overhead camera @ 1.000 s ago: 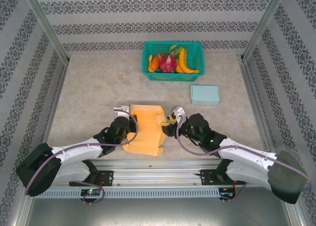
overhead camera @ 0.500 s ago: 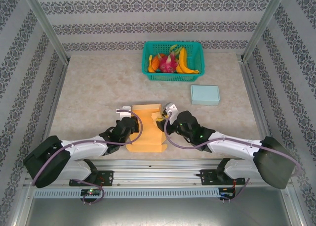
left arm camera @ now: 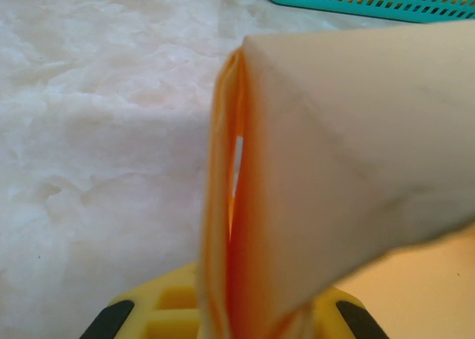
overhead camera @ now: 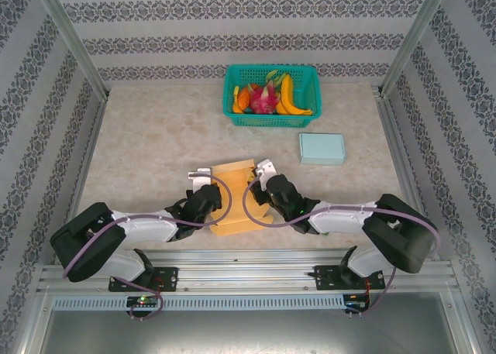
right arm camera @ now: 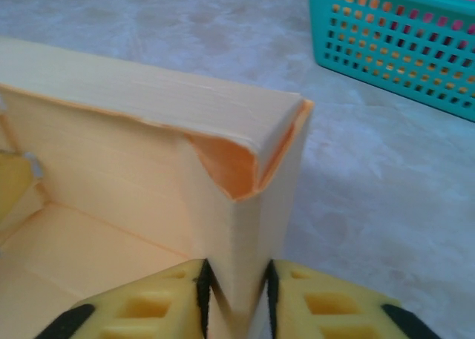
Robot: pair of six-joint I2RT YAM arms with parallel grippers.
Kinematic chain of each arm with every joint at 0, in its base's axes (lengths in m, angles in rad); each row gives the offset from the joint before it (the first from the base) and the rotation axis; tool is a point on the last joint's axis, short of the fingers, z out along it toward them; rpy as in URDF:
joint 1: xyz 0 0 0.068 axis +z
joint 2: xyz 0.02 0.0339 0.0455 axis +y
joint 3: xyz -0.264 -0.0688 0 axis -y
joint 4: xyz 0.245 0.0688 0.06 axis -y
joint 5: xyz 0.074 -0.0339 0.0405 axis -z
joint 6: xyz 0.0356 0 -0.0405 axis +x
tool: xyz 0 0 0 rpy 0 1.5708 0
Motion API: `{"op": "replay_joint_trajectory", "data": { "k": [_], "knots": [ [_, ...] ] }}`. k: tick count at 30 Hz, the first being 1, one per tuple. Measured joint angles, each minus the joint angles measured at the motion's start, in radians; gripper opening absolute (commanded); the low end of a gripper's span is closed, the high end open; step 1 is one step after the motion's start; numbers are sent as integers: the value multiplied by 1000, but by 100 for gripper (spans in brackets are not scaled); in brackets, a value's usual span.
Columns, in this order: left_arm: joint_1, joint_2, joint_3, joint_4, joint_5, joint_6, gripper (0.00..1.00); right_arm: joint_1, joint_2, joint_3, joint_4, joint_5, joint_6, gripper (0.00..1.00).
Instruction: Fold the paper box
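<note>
- The paper box [overhead camera: 235, 195] sits near the middle of the tabletop's near edge, between the two arms. It is orange and partly formed.
- Done so far, as I judge it: its left and right walls stand upright. The right wrist view shows a corner where a flap is tucked inside the doubled wall.
- Left to do, probably: press the doubled walls down so they lock, and square up the ends. The near end shows between the arms, its flap still lying open.
- The left claw [overhead camera: 206, 187] is pressed almost together, pinching the folded-over left wall, which rises between its yellow fingers [left arm camera: 148, 313].
- The right claw [overhead camera: 262, 185] pinches the right wall just by the tucked corner, with a yellow finger [right arm camera: 148, 305] flat against each face of the paper.
- Farther out, a pale blue flat box [overhead camera: 322, 148] lies toward the right edge, and a teal fruit basket [overhead camera: 306, 114] sits at the far edge. Both are well apart from the work.
</note>
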Motion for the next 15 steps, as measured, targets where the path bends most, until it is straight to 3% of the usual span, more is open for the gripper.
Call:
{"op": "replay_joint_trajectory", "data": {
  "k": [5,11,15],
  "knots": [
    [-9,14,19,-32,-33,-34,0,3,91,13,72,105,-16,12],
    [-35,17,97,-175,-134,-155,0,37,193,103,102,306,-15,13],
    [-53,30,139,-259,-173,-224,0,51,229,119,118,378,-6,14]
  ]
}}
